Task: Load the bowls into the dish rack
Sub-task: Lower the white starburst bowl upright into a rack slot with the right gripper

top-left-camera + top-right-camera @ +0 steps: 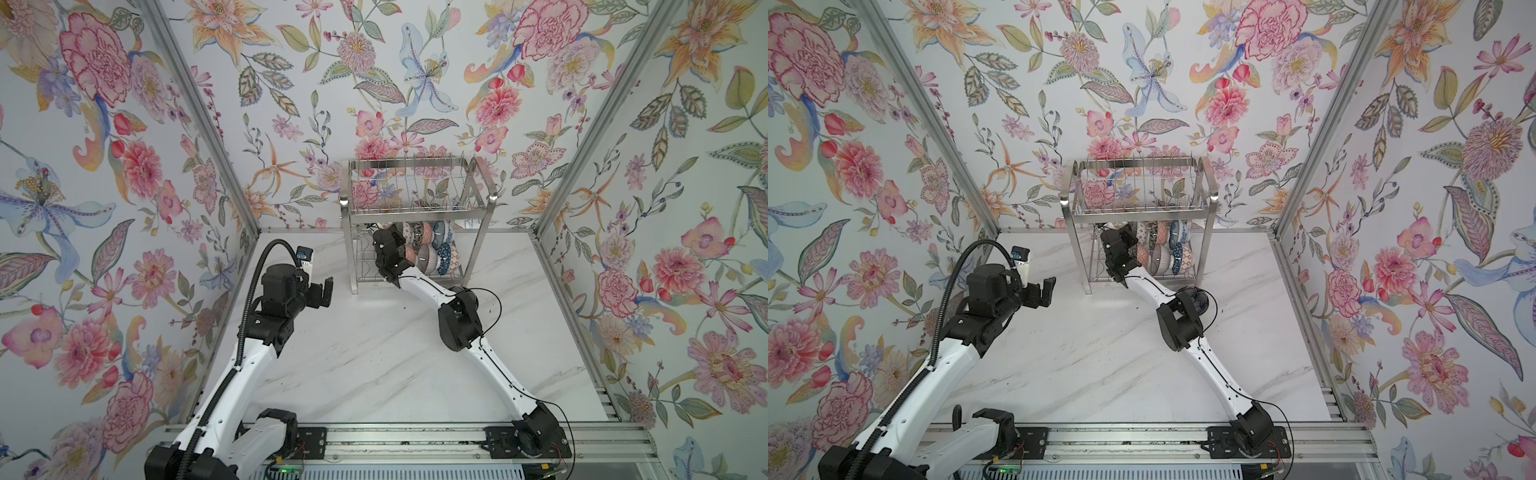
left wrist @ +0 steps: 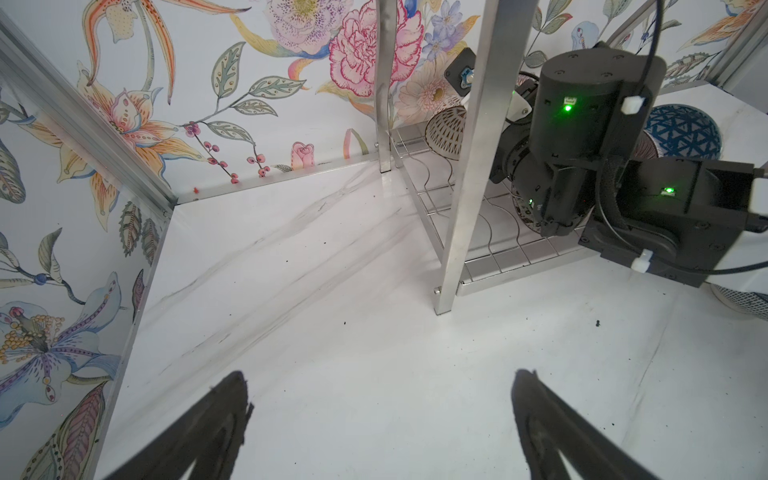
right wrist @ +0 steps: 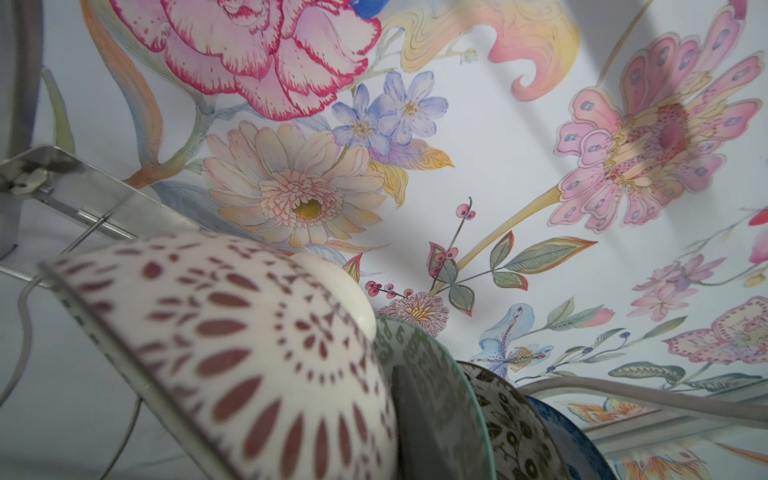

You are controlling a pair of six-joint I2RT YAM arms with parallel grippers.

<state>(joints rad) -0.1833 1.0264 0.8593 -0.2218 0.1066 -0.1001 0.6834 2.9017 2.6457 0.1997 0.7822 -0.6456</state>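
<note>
The bowls [image 1: 432, 249] stand packed on the lower shelf of the rack [image 1: 415, 163], at the back edge of the bench [image 1: 374, 365]. The right arm [image 1: 419, 286] reaches among them (its fingers are hidden, so I cannot tell their grip). A careless pull-out could topple the brown-patterned bowl [image 3: 232, 357]. The left fingers [image 2: 216, 424] gape wide, empty.

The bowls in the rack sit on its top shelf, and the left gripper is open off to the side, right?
Not the top shelf: both top views show those bowls on the lower shelf of the rack. The left gripper is open, off to the side.
</note>
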